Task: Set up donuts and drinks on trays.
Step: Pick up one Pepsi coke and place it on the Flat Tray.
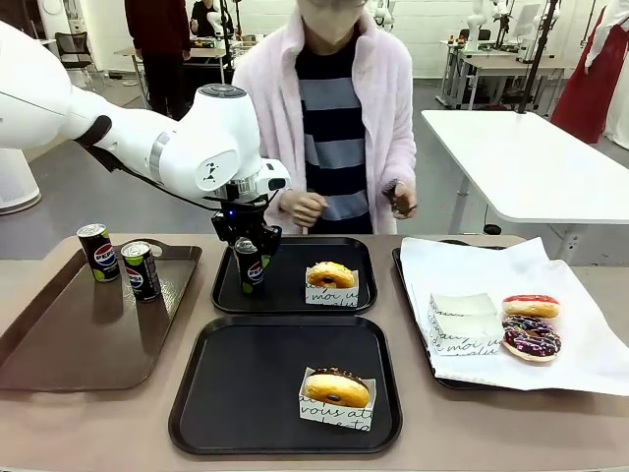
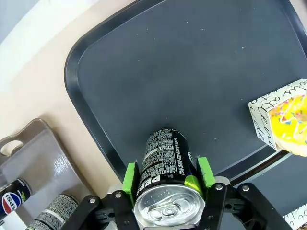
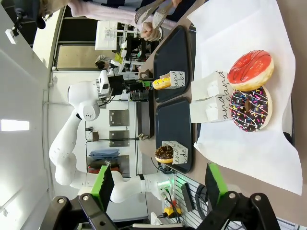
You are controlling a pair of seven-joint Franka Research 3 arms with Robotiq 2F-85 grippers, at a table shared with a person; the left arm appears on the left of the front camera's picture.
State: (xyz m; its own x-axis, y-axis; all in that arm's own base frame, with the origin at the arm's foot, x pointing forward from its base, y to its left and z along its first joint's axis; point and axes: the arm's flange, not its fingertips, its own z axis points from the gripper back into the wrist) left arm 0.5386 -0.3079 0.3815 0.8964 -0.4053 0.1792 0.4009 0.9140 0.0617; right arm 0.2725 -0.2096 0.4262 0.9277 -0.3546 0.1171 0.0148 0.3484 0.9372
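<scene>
My left gripper is shut on a black Pepsi can, its green pads against both sides. The can stands upright at the left end of the far black tray. A yellow donut in a white paper sleeve sits at that tray's right. The near black tray holds a chocolate-topped donut in a sleeve. My right gripper hangs open off to the side of the paper-lined tray, nothing between its fingers.
A brown handled tray at the left carries two more Pepsi cans. On the right, white paper holds a red-glazed donut, a sprinkled chocolate donut and empty sleeves. A person stands behind, hands near the far tray.
</scene>
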